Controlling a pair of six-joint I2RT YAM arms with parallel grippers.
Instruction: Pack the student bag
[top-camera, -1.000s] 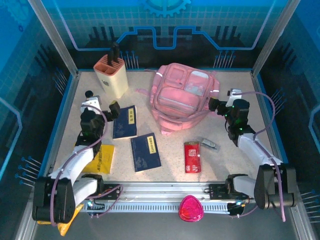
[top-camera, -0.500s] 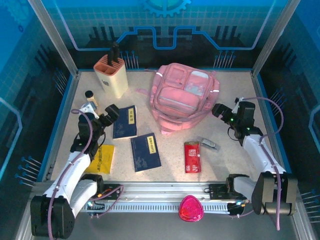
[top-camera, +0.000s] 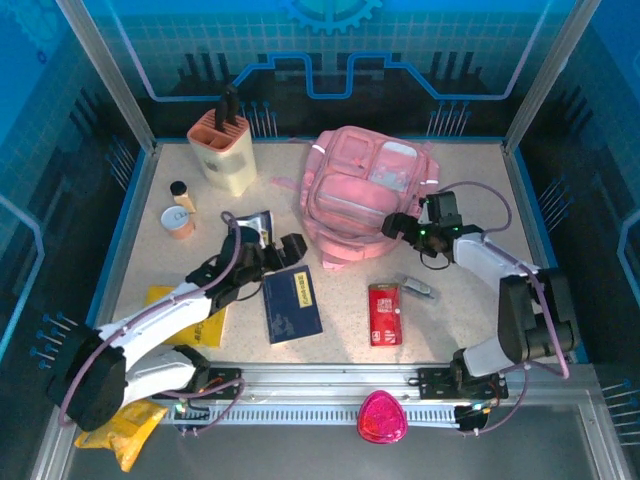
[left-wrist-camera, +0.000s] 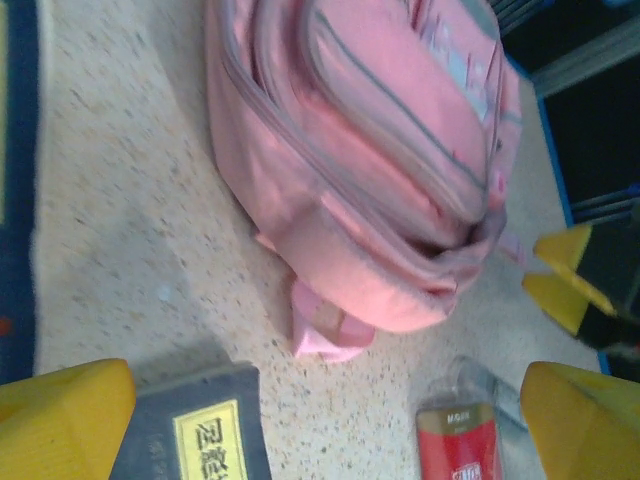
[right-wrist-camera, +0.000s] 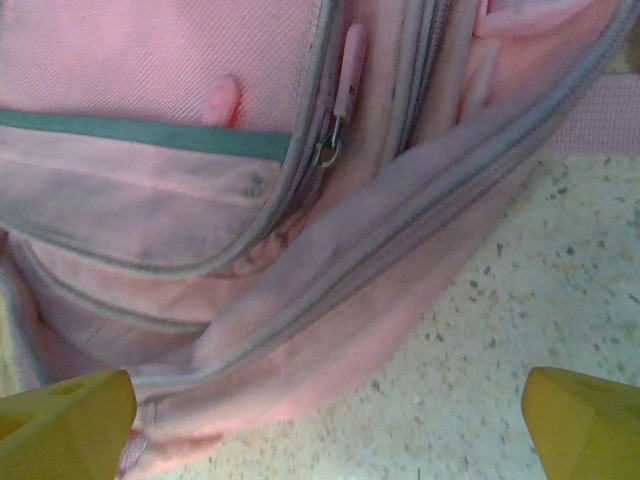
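Note:
The student bag (top-camera: 362, 190) is a pink backpack lying at the back centre of the table. In the top view my left gripper (top-camera: 288, 248) is open just off the bag's front-left corner, above a blue book (top-camera: 292, 303). The left wrist view looks along the table at the bag (left-wrist-camera: 370, 170), with yellow fingertips (left-wrist-camera: 65, 415) spread wide and nothing between them. My right gripper (top-camera: 393, 225) is open at the bag's front-right side. Its wrist view shows the bag's zipped seams (right-wrist-camera: 300, 250) and a zipper pull (right-wrist-camera: 345, 80) close up, fingertips (right-wrist-camera: 585, 420) apart.
A red card pack (top-camera: 385, 313) and a silver item (top-camera: 418, 288) lie in front of the bag. A second blue book (top-camera: 252, 225) and a yellow book (top-camera: 195, 312) lie under the left arm. A beige holder (top-camera: 225, 150), a small bottle (top-camera: 180, 190) and a round tub (top-camera: 179, 220) stand at back left.
Both arms have swung inward to the bag: the left one rightward over the books, the right one leftward to the bag's front-right side. Both grippers stayed open.

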